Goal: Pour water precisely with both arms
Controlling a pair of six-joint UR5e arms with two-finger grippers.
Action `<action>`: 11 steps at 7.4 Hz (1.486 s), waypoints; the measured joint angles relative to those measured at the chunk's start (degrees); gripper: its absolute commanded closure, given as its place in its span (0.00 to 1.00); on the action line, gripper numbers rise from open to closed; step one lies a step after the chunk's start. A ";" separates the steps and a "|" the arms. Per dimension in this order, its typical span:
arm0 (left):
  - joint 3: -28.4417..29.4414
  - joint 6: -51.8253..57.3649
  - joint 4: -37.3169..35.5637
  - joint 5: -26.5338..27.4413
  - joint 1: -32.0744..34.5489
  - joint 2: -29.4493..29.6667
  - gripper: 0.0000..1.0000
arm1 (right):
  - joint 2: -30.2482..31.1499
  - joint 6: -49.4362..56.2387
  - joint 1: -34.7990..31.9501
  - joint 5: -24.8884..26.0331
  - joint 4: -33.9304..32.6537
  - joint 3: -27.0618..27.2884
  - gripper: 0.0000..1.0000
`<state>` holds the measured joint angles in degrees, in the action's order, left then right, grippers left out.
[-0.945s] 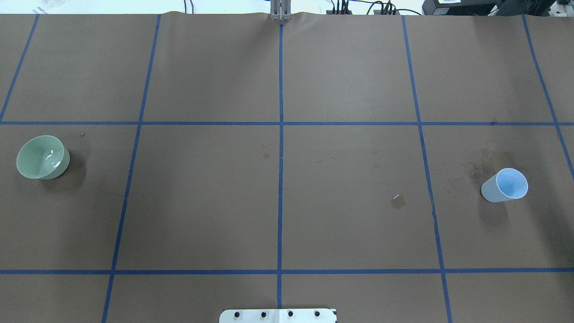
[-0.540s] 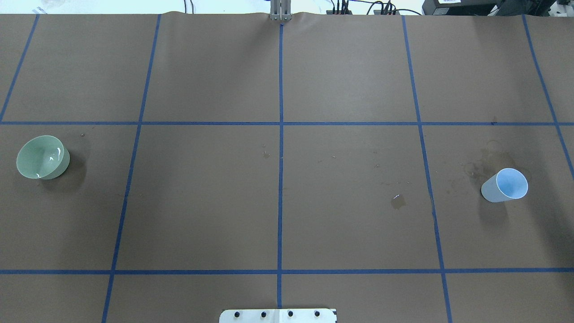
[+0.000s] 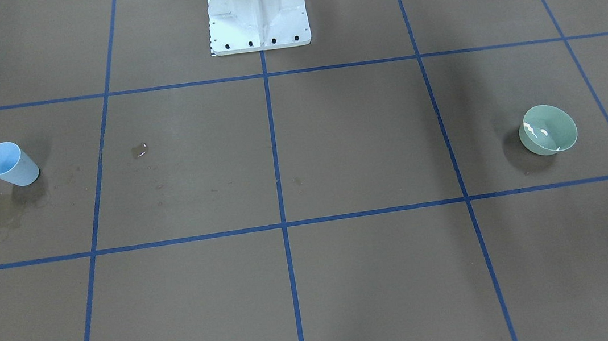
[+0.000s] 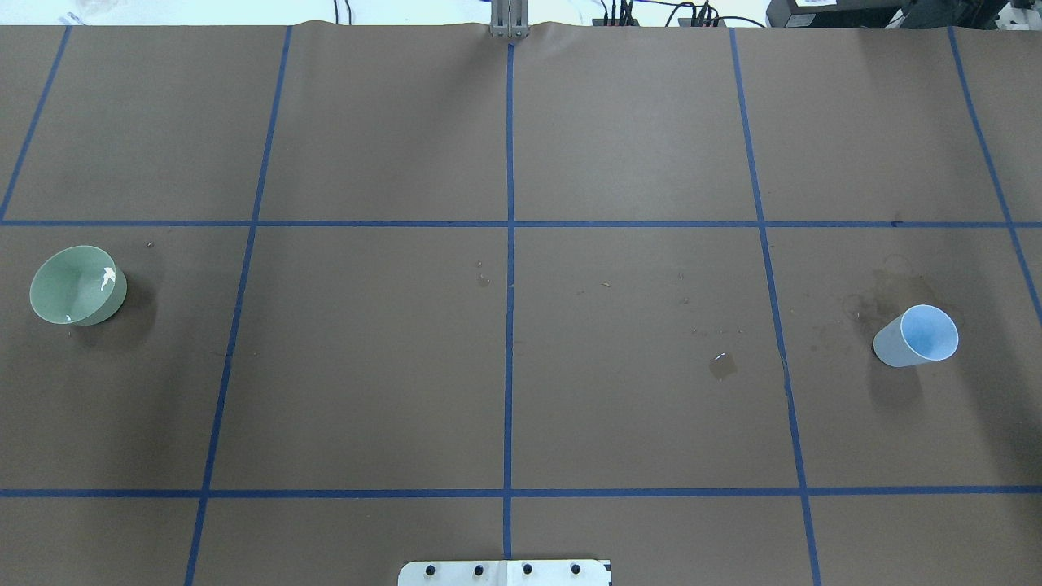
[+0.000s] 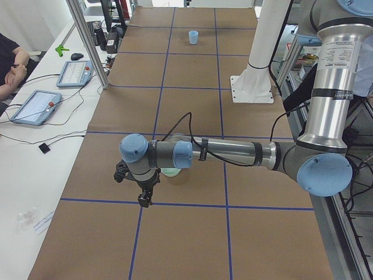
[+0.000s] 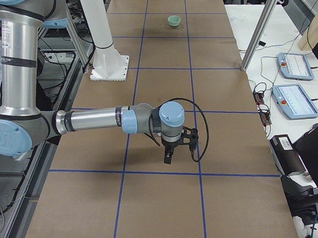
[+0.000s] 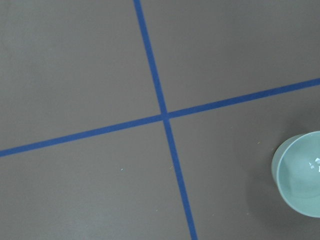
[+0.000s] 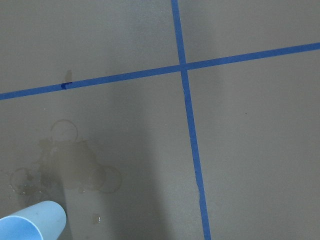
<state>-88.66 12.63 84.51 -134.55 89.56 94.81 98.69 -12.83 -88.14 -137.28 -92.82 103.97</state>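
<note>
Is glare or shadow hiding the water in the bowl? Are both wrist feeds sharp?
Overhead exterior: white glints mark the water in the green bowl, soft shadow at its right, nothing hidden. Left wrist-mounted: sharp, bowl cut by the frame's right edge. Right wrist-mounted: sharp, blue cup cropped at the lower left corner, stains plainly visible.

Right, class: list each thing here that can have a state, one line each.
Green bowl: upright, holding water.
Blue cup: upright, contents unclear.
Left gripper: hangs over the table, empty; open.
Right gripper: hangs over the table, empty; open.
Puddle: small wet patch on the table.
</note>
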 measured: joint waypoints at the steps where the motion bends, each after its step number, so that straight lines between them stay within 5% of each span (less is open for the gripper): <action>1: 0.15 0.08 0.31 -0.21 0.12 -0.17 0.00 | 0.49 0.00 -0.07 -0.01 0.00 -0.03 0.00; 11: 1.03 0.11 0.48 0.06 0.11 0.02 0.00 | -3.01 0.49 -0.19 0.72 -6.85 -0.49 0.00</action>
<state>-87.63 12.74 84.99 -134.48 89.66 94.82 95.69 -12.34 -88.33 -136.56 -99.68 103.48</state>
